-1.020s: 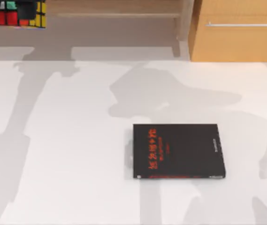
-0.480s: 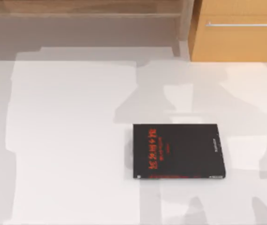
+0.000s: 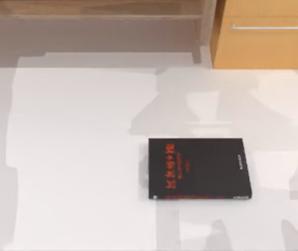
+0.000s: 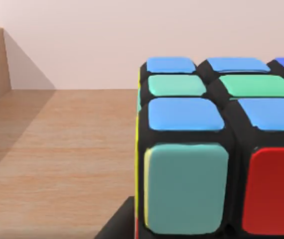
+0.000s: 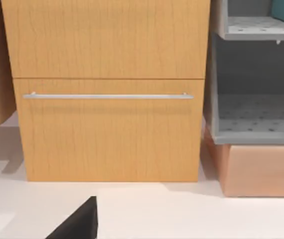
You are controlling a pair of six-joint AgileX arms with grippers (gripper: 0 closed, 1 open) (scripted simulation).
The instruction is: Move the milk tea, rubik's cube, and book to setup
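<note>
The rubik's cube (image 4: 216,149) sits close to the camera above a wooden surface (image 4: 57,149), showing blue and green stickers on top and teal and red stickers on its near face, with a plain pale wall (image 4: 107,40) behind.

the book (image 3: 200,168) has a black cover with red lettering near its left end, in rows across the cover, too blurred to read. a small pale line of print sits near its right edge, also unreadable. the cube (image 4: 216,149) stickers carry no marks.
</note>
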